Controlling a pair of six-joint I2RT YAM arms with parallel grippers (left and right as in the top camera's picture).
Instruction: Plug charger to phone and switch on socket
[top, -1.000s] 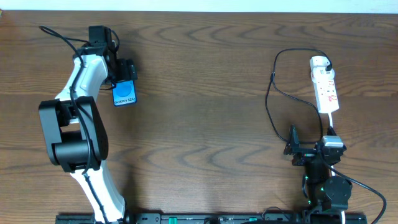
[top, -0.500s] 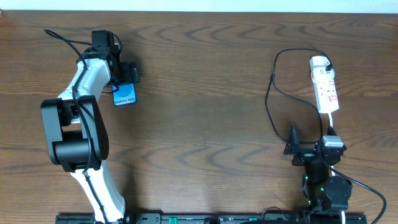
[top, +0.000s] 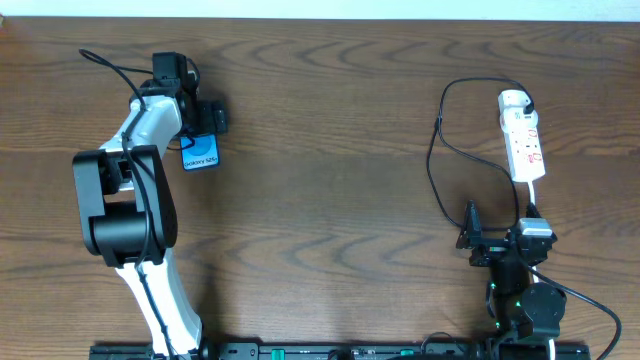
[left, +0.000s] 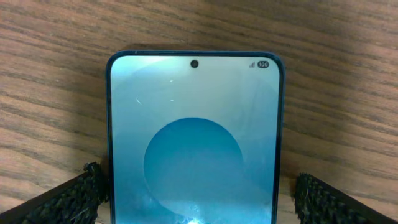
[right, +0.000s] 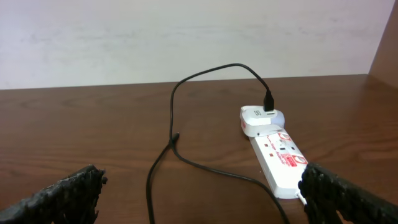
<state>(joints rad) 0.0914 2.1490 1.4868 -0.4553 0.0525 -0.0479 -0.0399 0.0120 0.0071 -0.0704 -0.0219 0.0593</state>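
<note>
The phone (top: 200, 153) lies flat on the brown table (top: 330, 200), in the upper left of the overhead frame, with its blue screen up. The left gripper (top: 203, 128) is over its top end. Its jaws are wide open, one on each side of the phone, and are not squeezing it.

The white power strip (top: 522, 138) lies at the upper right. The thin black cable (top: 437, 150) goes into its top end and loops down the table. The right gripper (top: 499, 228) sits just below the strip, raised well above the table, jaws wide open, holding nothing.
</note>
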